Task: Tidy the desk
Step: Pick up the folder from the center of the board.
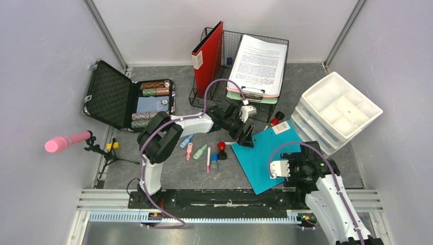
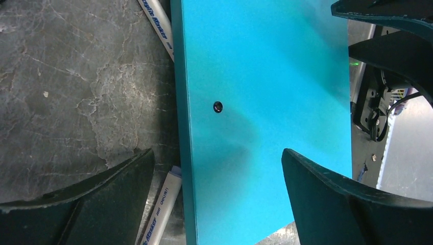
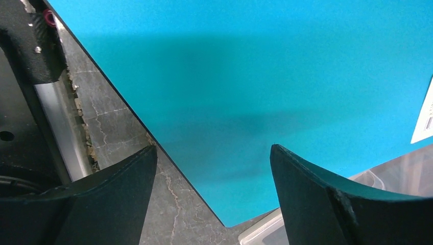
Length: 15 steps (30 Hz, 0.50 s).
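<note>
The dark desk (image 1: 227, 177) spans the enclosure. The left gripper (image 2: 217, 153) and right gripper (image 3: 212, 149) both hang with jaws spread, empty, over a teal folder (image 1: 255, 163) lying right of centre. Loose markers (image 1: 208, 155) lie just beside its left edge. A white drawer unit (image 1: 339, 109) crowds its right side. A wire basket (image 1: 196, 99) stands beyond, and a black case (image 1: 110, 97) sits far left.

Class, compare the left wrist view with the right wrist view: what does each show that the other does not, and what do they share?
Only the left wrist view: white markers beside the teal folder, and a small black rivet in it. Only the right wrist view: a white label on the folder and a clear plastic bin. Both: that folder lying on the grey desk.
</note>
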Each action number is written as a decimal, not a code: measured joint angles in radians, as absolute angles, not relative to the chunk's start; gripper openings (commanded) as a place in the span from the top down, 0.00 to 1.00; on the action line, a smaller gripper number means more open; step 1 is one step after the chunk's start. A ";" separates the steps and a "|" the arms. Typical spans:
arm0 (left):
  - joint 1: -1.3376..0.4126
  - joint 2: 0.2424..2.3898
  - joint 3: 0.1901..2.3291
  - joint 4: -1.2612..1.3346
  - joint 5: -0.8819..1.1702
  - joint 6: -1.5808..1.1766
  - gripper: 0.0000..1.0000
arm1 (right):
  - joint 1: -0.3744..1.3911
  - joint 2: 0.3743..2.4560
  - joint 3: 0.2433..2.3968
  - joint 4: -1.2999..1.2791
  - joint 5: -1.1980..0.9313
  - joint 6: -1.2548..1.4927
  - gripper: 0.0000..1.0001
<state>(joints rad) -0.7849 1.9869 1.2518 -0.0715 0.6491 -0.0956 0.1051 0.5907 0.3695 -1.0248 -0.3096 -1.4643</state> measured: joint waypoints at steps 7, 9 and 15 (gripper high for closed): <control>-0.788 1.993 1.256 -0.073 0.664 -0.109 0.06 | 0.105 0.590 0.345 -0.928 -0.309 -1.458 0.19; -0.786 1.998 1.256 -0.074 0.660 -0.108 0.07 | 0.105 0.591 0.340 -0.904 -0.308 -1.456 0.20; -0.783 2.004 1.267 -0.093 0.654 -0.108 0.19 | 0.105 0.624 0.338 -0.860 -0.308 -1.444 0.20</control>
